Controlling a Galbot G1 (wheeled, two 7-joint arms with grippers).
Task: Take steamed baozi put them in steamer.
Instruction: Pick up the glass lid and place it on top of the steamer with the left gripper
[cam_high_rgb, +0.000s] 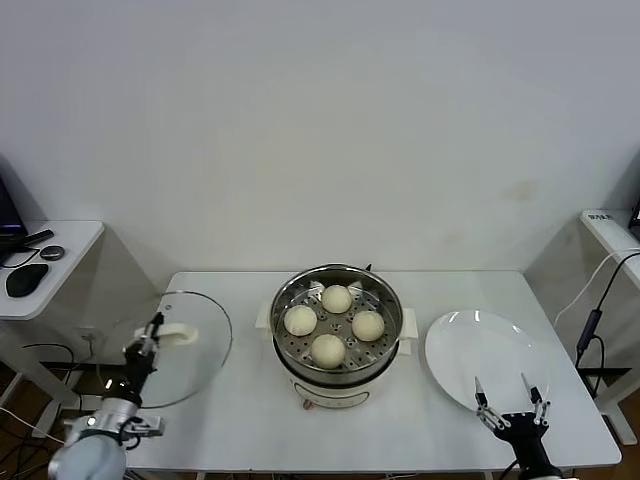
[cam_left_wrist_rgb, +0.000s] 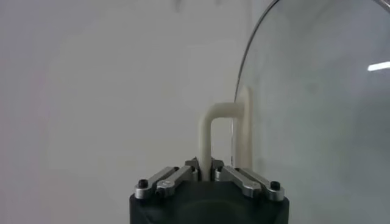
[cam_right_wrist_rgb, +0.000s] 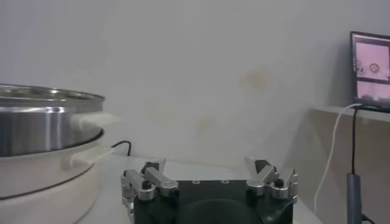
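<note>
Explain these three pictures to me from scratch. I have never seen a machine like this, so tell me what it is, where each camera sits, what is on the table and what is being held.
This is a two-armed robot. The wide picture comes from its head, looking down at a white table. The other two come from cameras on its wrists.

In the middle stands a steel steamer with four baozi on its tray. An empty white plate lies on the robot's right.

The left gripper is shut on the white handle of the glass lid, at the table's left edge. The right gripper is open, holding nothing, near the plate's front rim.
</note>
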